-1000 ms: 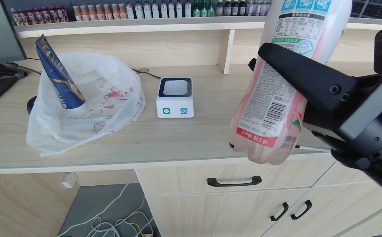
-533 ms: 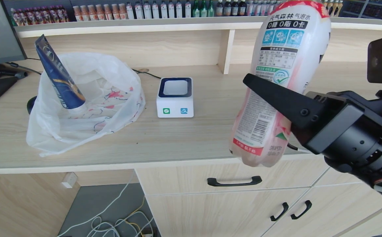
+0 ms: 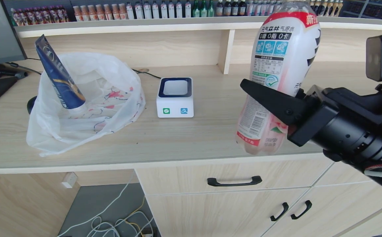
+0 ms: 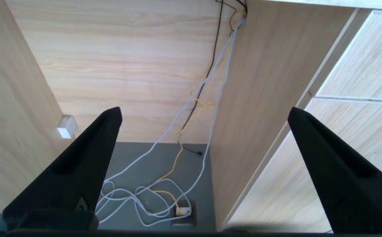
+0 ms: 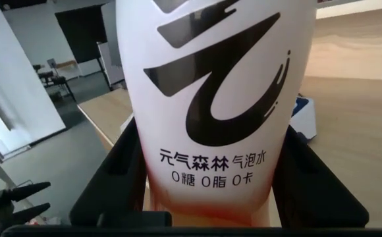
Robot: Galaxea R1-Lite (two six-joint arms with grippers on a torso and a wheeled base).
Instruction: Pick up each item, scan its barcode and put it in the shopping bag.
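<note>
One item looks finished: a blue tube stands tilted inside the white shopping bag at the left of the head view, its upper end poking above the bag's rim. The bag sits open on the tabletop.

The second item, a pink-and-white drink bottle, is held in the air at the right of the frame, roughly upright and above the tabletop's front edge. The right end effector is closed on the bottle's lower half, with one black finger lying across the label. The bottle's barcode sits low on the label, facing toward the camera rather than down at the scanner. That small white box rests near the middle of the frame, between the bag and the bottle and well apart from the bottle. By my reading, the scan and the drop into the bag are both yet to come for this item.

The left end effector is open and grips nothing. It hangs low beside the cabinet, pointing at loose cables on the floor.

Some things cannot be made out. The bottle's cap is cut off at the top edge of the head view, and the far finger is hidden behind the bottle. The bag's folds cover the tube's lower end, so other contents may lie unseen. The right arm blocks the right stretch of the tabletop, so I cannot tell whether more items wait there.
</note>
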